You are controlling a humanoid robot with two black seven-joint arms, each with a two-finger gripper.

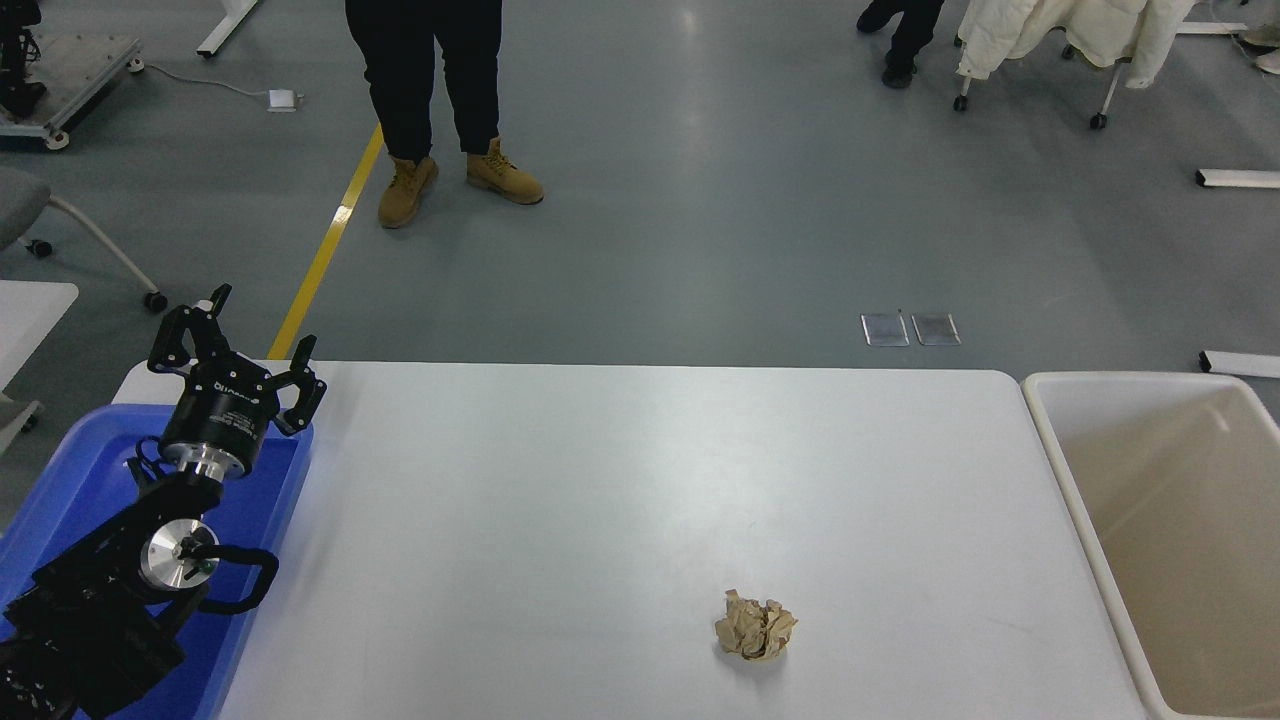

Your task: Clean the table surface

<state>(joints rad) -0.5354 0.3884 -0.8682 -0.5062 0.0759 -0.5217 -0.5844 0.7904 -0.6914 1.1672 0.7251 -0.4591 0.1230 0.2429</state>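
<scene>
A crumpled paper ball lies on the white table, toward its near right. The left gripper hangs over the blue tray, fingers spread apart and holding nothing.

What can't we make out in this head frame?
- Right arm: out of the head view, so its state is unknown.
- Bin: cut off by the right and bottom edges; the near end of its inside is unseen.
- Blue tray: mostly covered by the left arm; the left gripper is open above it.
- Person: cut off above the thighs.
</scene>
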